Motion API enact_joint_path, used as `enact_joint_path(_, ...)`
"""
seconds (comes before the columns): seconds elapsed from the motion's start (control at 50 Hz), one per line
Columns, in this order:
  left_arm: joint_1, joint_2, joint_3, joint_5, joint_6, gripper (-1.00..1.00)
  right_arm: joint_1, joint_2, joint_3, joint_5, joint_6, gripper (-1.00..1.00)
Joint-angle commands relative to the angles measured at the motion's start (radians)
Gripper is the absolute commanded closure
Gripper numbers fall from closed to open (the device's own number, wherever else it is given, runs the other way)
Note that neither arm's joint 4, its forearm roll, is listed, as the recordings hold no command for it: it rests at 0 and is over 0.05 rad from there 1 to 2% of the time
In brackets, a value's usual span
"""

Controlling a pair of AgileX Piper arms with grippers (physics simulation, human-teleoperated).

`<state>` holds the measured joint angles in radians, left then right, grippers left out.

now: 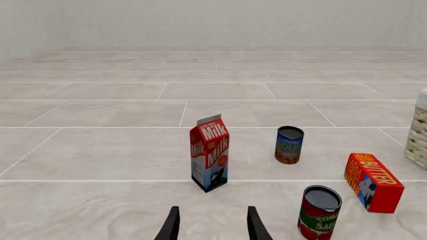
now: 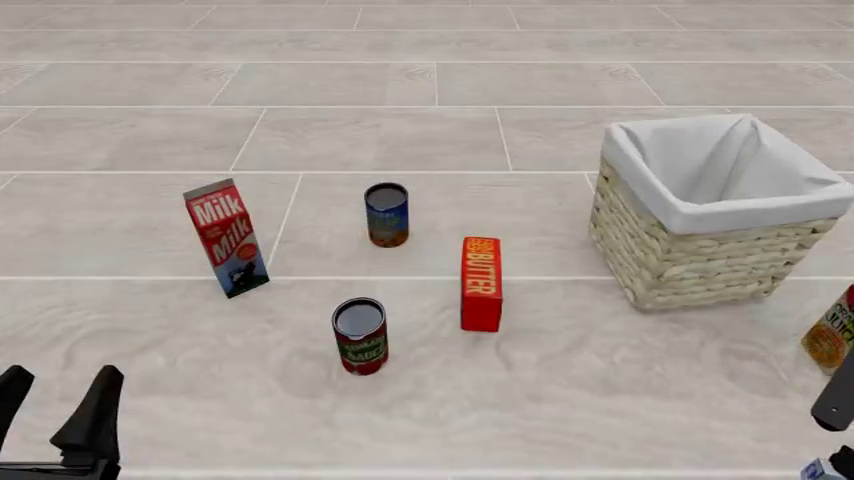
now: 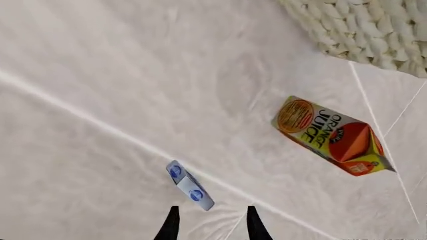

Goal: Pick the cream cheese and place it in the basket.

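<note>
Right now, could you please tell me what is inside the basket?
Only the white cloth lining shows inside the basket, sagging toward its middle; no item is visible there. The bottom is hidden by the near wall and the folds, so I cannot confirm it is bare.

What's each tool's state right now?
Left tool: open, holding nothing.
Right tool: open, holding nothing, above the cream cheese.
</note>
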<state>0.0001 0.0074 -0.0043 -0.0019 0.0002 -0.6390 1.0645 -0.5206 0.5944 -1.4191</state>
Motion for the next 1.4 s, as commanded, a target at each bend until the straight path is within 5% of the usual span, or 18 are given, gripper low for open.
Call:
enact_joint_path(0.02, 0.0, 0.0, 0.0, 0.0, 0.0, -1.0, -0.039, 0.05, 0.042, -0.083, -0.054, -1.0)
enact_joint_path(0.62, 0.0, 0.0, 0.0, 0.0, 0.0, -1.0, -0.058, 0.153, 0.09, -0.212, -0.079, -1.0)
enact_joint_path(1.16, 0.0, 0.0, 0.0, 0.0, 0.0, -1.0, -0.196, 0.395, 0.169, -0.504, -0.235, -1.0)
enact_joint_path(1.4, 0.0, 0.0, 0.0, 0.0, 0.0, -1.0, -0.204, 0.395, 0.169, -0.518, -0.246, -1.0)
